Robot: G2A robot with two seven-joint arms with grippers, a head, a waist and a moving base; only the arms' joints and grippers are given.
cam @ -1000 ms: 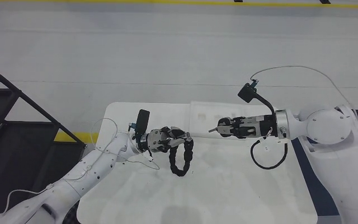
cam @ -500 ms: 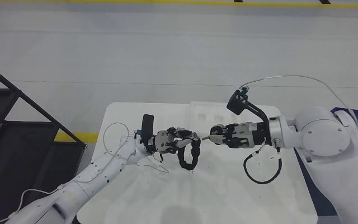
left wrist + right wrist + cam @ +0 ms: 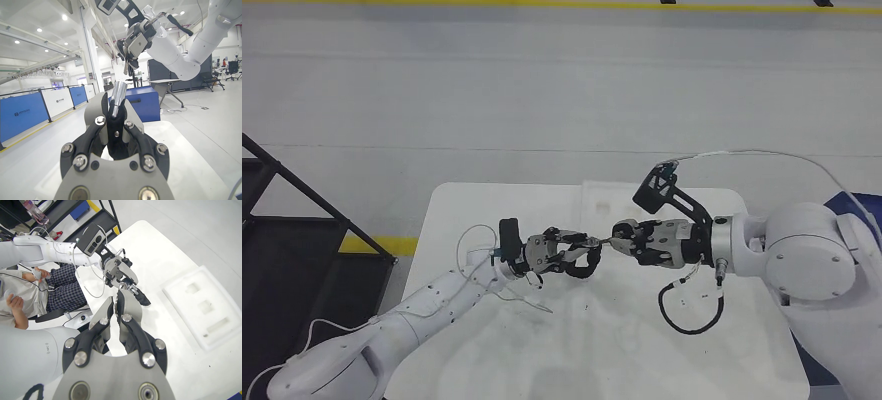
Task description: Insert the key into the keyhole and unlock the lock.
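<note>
Two arms meet over the white surface (image 3: 592,340) in the top view. The left claw (image 3: 567,248) is closed on the lock (image 3: 587,244), and its black cable loop (image 3: 585,265) hangs just beside the fingers. The right claw (image 3: 620,240) pinches the key (image 3: 605,243). The key's long axis runs along the line between the two claws, tip toward the lock. From here I cannot tell whether the tip touches it.

One chrome cylinder, the lock (image 3: 117,96), fills the left wrist view. It is clamped between the narrow-set pads of the left claw (image 3: 115,106). Its long axis runs straight out past the fingertips, and its free end points up at the right claw (image 3: 127,57). The key (image 3: 125,67) hangs from that claw with its blade aimed at the cylinder's end. The two are nearly in line, and a small gap shows between tip and cylinder.

One thin metal edge, the key (image 3: 115,305), shows in the right wrist view. It sits between the almost closed pads of the right claw (image 3: 115,300). Just beyond, the lock's keyhole face (image 3: 122,286) is turned toward this claw, gripped by the left claw (image 3: 126,283). The cable (image 3: 141,297) trails off to one side. A white foam tray (image 3: 181,302) lies apart on the surface.
</note>
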